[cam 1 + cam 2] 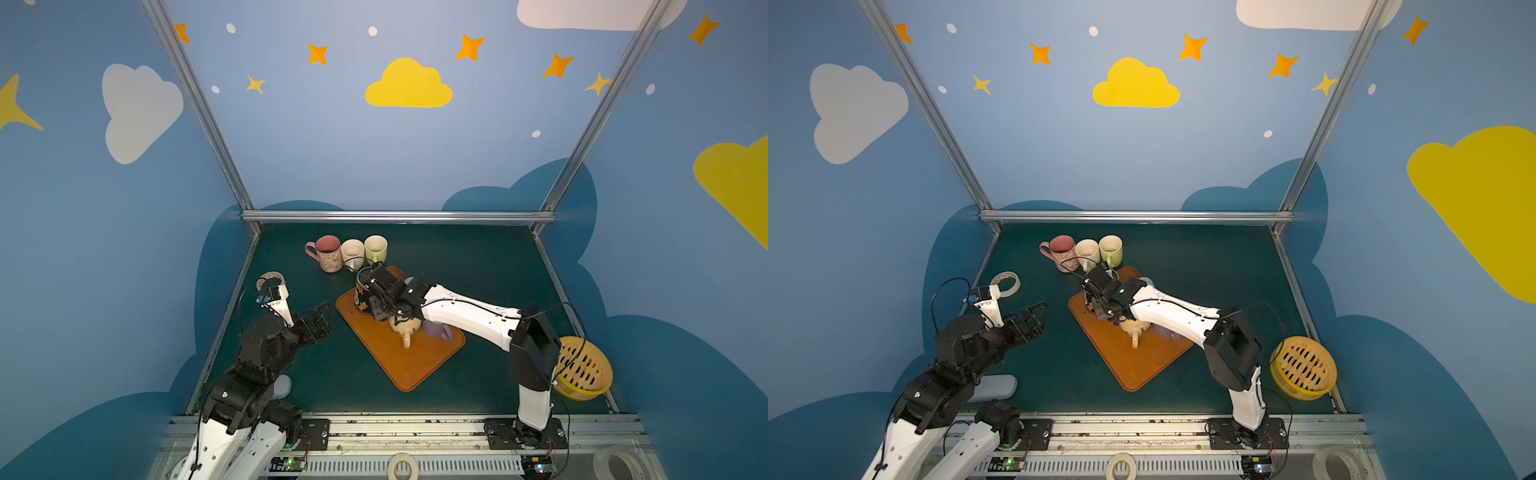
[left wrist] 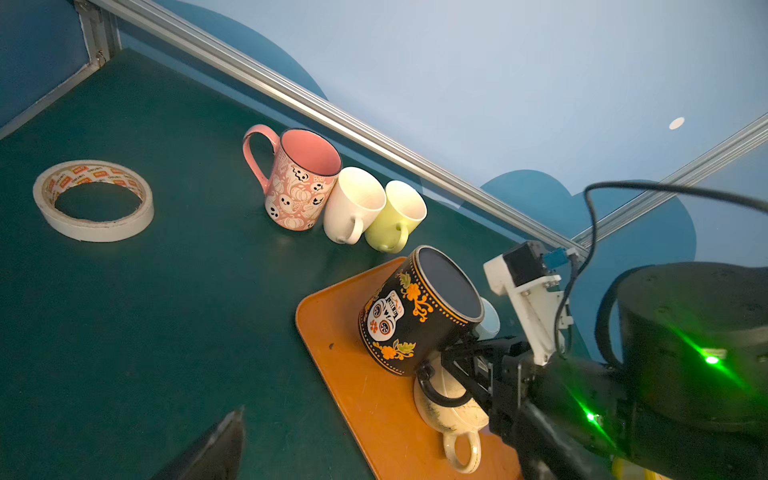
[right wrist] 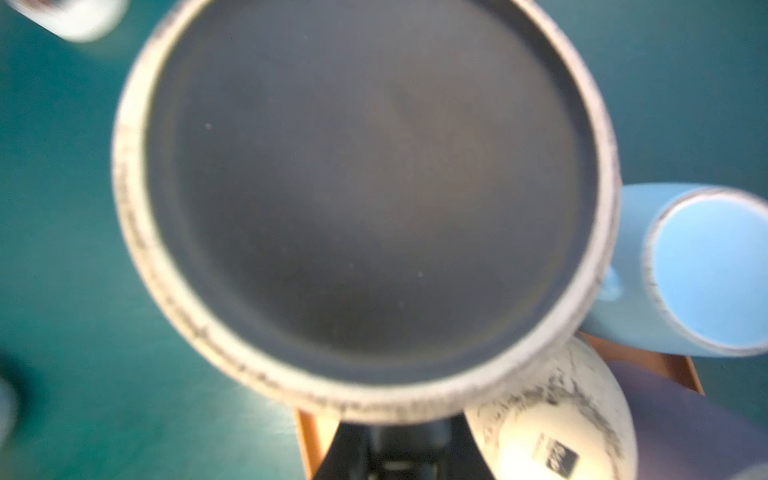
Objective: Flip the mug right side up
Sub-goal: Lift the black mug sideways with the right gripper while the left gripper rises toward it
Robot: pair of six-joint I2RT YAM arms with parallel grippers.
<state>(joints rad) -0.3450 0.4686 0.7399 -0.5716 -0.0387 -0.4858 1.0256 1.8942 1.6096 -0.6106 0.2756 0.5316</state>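
The mug (image 1: 362, 296) is black with a white skull and orange flowers. It hangs tilted over the far corner of the orange tray (image 1: 411, 368), its grey base with a pale foot ring (image 3: 365, 195) turned up towards the right wrist camera. My right gripper (image 1: 380, 302) is shut on the mug's black handle (image 2: 436, 392). In a top view the gripper (image 1: 1100, 303) hides most of the mug. My left gripper (image 1: 321, 321) stands open and empty over the mat left of the tray; both of its fingertips (image 2: 220, 440) show in the left wrist view.
On the tray, beside the black mug, are an upside-down cream mug (image 1: 405, 330), a lavender mug (image 1: 435, 331) and a light blue mug (image 3: 702, 270). Three upright mugs stand at the back: pink (image 1: 328, 252), white (image 1: 352, 252), green (image 1: 376, 247). A tape roll (image 1: 270, 279) lies far left, a yellow basket (image 1: 582, 368) right.
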